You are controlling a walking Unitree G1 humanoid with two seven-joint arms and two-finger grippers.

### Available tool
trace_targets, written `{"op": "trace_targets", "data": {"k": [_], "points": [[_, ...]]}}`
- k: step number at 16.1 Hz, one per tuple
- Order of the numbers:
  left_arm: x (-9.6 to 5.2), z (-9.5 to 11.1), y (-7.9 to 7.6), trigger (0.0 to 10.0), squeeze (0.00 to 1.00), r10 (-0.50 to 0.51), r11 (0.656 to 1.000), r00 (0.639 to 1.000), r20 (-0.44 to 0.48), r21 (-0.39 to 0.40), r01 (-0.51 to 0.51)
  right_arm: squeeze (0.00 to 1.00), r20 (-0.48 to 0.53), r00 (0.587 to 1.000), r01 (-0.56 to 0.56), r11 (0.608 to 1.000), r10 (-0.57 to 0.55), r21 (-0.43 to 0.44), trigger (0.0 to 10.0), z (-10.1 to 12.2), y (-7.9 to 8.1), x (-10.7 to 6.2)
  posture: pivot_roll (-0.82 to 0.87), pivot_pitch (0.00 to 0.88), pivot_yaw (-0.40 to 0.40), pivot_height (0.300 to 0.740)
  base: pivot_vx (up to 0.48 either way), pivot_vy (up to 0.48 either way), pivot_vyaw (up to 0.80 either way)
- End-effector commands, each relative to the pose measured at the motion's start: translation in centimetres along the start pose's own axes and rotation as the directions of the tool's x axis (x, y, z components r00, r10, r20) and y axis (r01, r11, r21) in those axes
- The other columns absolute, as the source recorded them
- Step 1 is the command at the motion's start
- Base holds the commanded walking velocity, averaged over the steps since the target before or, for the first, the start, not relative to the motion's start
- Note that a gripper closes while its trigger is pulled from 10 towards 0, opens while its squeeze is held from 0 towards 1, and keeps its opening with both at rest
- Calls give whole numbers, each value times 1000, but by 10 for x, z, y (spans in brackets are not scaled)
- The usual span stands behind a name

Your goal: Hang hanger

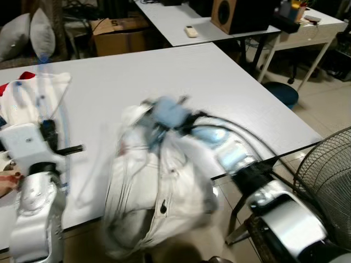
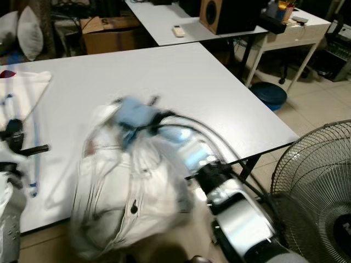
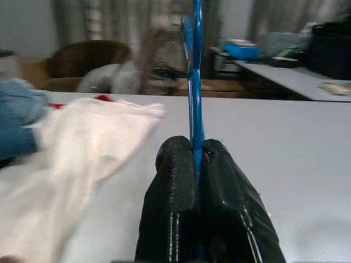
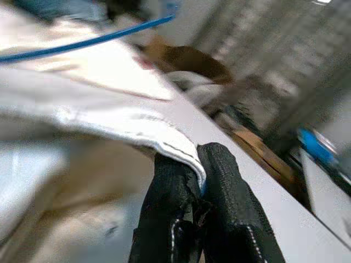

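The right hand (image 4: 200, 164) had its ribbed black fingers pinched tight on the stitched hem of a soft white garment (image 1: 159, 203), blurred, draped over the near edge of the smooth white counter (image 1: 192, 82). The left hand (image 3: 197, 159) was clamped on a thin blue hanger (image 3: 194, 82) above the counter's left side, beside pale cloth (image 3: 82, 142).

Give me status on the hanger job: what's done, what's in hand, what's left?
Done: both grasps. The left gripper is shut on the blue hanger above the white table. In hand: the right gripper is pinching the white garment by a hem, holding it up at the table's near edge, blurred. Left: the hanger isn't inside the garment yet, and nothing is hung. More clothes lie at the table's left.
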State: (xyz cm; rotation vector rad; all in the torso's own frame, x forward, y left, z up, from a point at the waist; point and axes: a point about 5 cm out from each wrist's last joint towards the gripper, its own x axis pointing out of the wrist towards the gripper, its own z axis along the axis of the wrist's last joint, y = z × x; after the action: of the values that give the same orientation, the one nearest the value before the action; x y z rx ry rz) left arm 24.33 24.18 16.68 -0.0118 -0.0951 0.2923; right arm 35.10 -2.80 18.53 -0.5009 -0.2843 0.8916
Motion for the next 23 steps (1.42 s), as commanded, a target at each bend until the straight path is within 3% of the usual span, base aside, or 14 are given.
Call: {"op": "trace_targets", "data": {"k": [1, 4, 5, 7, 9, 11, 12, 13, 14, 15, 16, 18, 20, 23], "points": [[2, 3, -6, 10000, 0, -40, 999, 999, 5, -13, 40, 0, 26, 998, 48, 998, -49, 38, 10000, 4, -12, -6, -58, 59, 37, 740, 0, 0, 0], [-1, 6, -30, 10000, 0, -217, 976, 976, 7, -11, 217, 0, 179, 981, -98, 987, 74, 127, 10000, 32, -15, -29, -68, 67, 45, 740, 0, 0, 0], [-1, 7, -32, 10000, 0, -230, 973, 973, 3, -10, 230, 0, 189, 977, -121, 985, 96, 126, 10000, 36, -15, -32, -68, 67, 45, 740, 0, 0, 0], [-5, 9, -42, 10000, 0, -362, 932, 932, -12, -5, 362, 0, 167, 975, -167, 979, 146, 118, 10000, 51, -34, -38, -84, 70, 52, 740, 0, 0, 0], [0, 21, -34, 10000, 0, -382, 923, 924, 38, -35, 383, 0, 27, 998, -65, 991, 63, 118, 10000, 45, -64, -30, -87, 66, 48, 740, 0, 0, 0], [14, 45, -3, 10000, 0, -248, 955, 956, 156, -127, 268, 0, -141, 983, 139, 982, -121, 125, 10000, 40, -107, -24, -84, 60, 41, 740, 0, 0, 0], [17, 60, 8, 10000, 0, -228, 934, 944, 239, -219, 281, 0, -169, 963, 233, 965, -211, 117, 10000, 44, -124, -22, -83, 55, 36, 740, 0, 0, 0], [17, 68, 10, 10000, 0, -244, 915, 928, 280, -251, 316, 0, -173, 954, 269, 955, -245, 127, 10000, 47, -131, -21, -82, 53, 35, 740, 0, 0, 0], [10, 84, 7, 10000, 0, -404, 801, 837, 370, -299, 519, 0, -182, 909, 408, 892, -376, 194, 10000, 55, -153, -19, -77, 48, 32, 740, 0, 0, 0], [4, 86, 1, 10000, 0, -509, 739, 774, 377, -271, 617, 0, -174, 888, 456, 862, -425, 221, 10000, 61, -162, -19, -74, 46, 28, 740, 0, 0, 0], [2, 86, 0, 10000, 0, -545, 716, 752, 371, -261, 647, 0, -170, 881, 470, 852, -441, 231, 10000, 63, -165, -19, -74, 46, 28, 740, 0, 0, 0], [-20, 79, -17, 10000, 0, -772, 533, 572, 277, -209, 820, 0, -101, 852, 516, 790, -514, 331, 10000, 90, -182, -18, -76, 45, 30, 740, 0, 0, 0], [-36, 69, -31, 10000, 0, -885, 371, 419, 204, -237, 898, 0, -49, 846, 510, 779, -531, 365, 10000, 112, -189, -14, -80, 45, 30, 740, 0, 0, 0], [-52, 56, -50, 10000, 0, -956, 209, 260, 133, -308, 928, 0, -26, 857, 477, 774, -515, 417, 10000, 123, -188, -9, -85, 51, 28, 740, 0, 0, 0]]}}
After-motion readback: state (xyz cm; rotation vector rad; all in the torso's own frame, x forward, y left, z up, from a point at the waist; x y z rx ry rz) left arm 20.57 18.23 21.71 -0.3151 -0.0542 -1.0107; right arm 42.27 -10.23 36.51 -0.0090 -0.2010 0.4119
